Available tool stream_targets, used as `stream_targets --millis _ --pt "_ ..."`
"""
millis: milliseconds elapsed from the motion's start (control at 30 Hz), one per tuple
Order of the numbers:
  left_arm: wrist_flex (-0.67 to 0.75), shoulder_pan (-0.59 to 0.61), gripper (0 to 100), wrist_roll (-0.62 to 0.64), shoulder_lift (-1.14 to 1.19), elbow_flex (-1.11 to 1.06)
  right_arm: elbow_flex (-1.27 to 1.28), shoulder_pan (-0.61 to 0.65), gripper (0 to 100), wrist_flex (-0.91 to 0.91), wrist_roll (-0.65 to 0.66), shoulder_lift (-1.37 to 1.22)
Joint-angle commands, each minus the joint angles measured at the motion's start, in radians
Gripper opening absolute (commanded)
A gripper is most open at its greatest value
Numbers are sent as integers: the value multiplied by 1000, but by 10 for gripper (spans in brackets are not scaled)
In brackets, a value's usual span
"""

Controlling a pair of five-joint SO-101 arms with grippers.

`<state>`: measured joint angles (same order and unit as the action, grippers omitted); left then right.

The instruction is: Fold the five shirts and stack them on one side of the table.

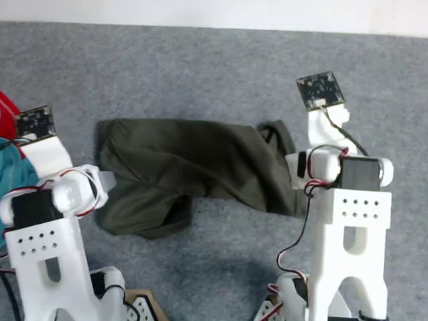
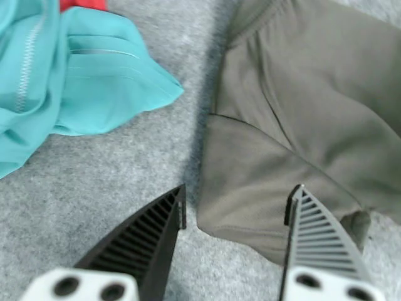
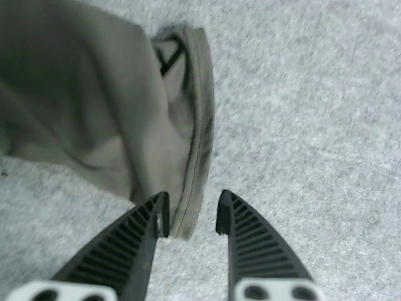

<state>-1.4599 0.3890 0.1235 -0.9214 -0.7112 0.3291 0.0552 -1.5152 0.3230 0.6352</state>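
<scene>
An olive green shirt (image 1: 194, 170) lies crumpled lengthwise across the middle of the grey table, with one corner folded over near the front left. My left gripper (image 2: 238, 202) is open just above the shirt's left edge (image 2: 263, 182), and the cloth's corner lies between its fingertips. My right gripper (image 3: 193, 212) is open at the shirt's right end, with the hemmed edge (image 3: 199, 144) lying in the gap between its fingers. A teal shirt (image 2: 75, 75) and a red shirt (image 2: 84, 4) lie bunched to the left of the olive one.
The teal shirt (image 1: 15, 172) and red shirt (image 1: 7, 110) sit at the table's left edge behind the left arm's base (image 1: 47, 247). Bare grey cloth (image 1: 200, 73) stretches along the back, with more in front between the two arm bases.
</scene>
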Motion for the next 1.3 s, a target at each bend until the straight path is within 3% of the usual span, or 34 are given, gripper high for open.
stream_targets --millis 0,167,433,567,900,1267 --pt "20 59 263 -3 -8 -1 -24 200 127 -70 -61 33" --pt "68 105 263 0 84 5 74 486 127 2 -178 31" --pt "140 157 263 72 426 142 412 717 127 357 -18 33" --pt "140 157 263 77 486 180 519 846 127 539 21 31" --pt "150 291 263 72 496 243 550 993 126 763 15 1" --pt "196 308 264 72 498 236 486 1017 124 862 20 -338"
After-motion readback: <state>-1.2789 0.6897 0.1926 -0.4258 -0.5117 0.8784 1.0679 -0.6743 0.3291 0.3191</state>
